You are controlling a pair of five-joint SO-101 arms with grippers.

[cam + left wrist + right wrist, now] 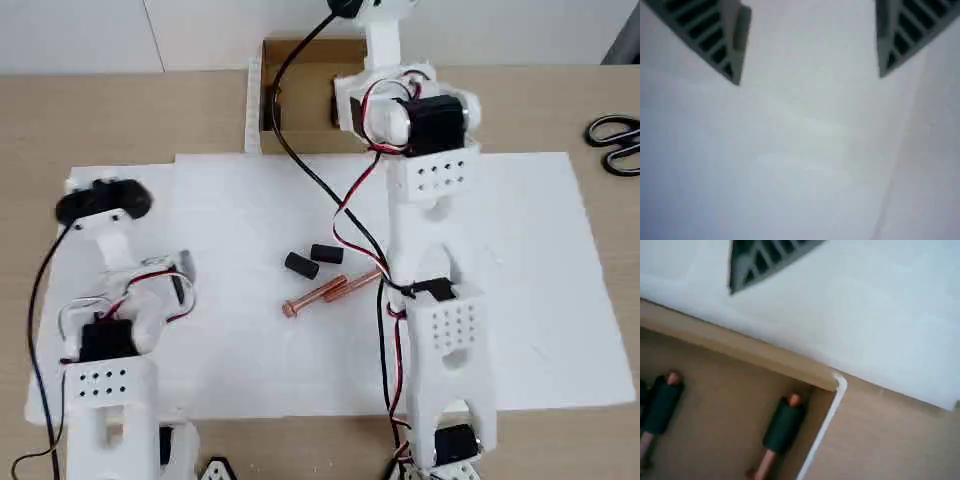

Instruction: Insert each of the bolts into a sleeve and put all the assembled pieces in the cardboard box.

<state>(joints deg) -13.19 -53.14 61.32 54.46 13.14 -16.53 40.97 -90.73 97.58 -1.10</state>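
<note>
1. A wooden table (100, 110) carried a white foam sheet (500, 250) that covered most of its middle.
2. The right arm (445, 330) stretched across the sheet to the cardboard box (300, 48), with the right gripper (365, 95) above the box's open top. Whether that gripper was released or clenched could not be told.
3. The left arm (105, 370) stood at the near left corner of the sheet. The left gripper (808, 77) hung over bare foam, its fingers (725, 45) spread wide and holding nothing.
4. The cardboard box sat at the far edge of the sheet. Three assembled pieces lay on its floor: one (784, 426) near the corner, the others (660, 405) farther along.
5. Scissors (615, 140) lay on the table past the sheet's far right corner.
6. Two copper bolts (312, 298) (352, 284) lay slanted mid-sheet, partly side by side.
7. Two black sleeves (302, 265) (326, 254) lay just beside each other, close behind the bolts, both unfilled.
</note>
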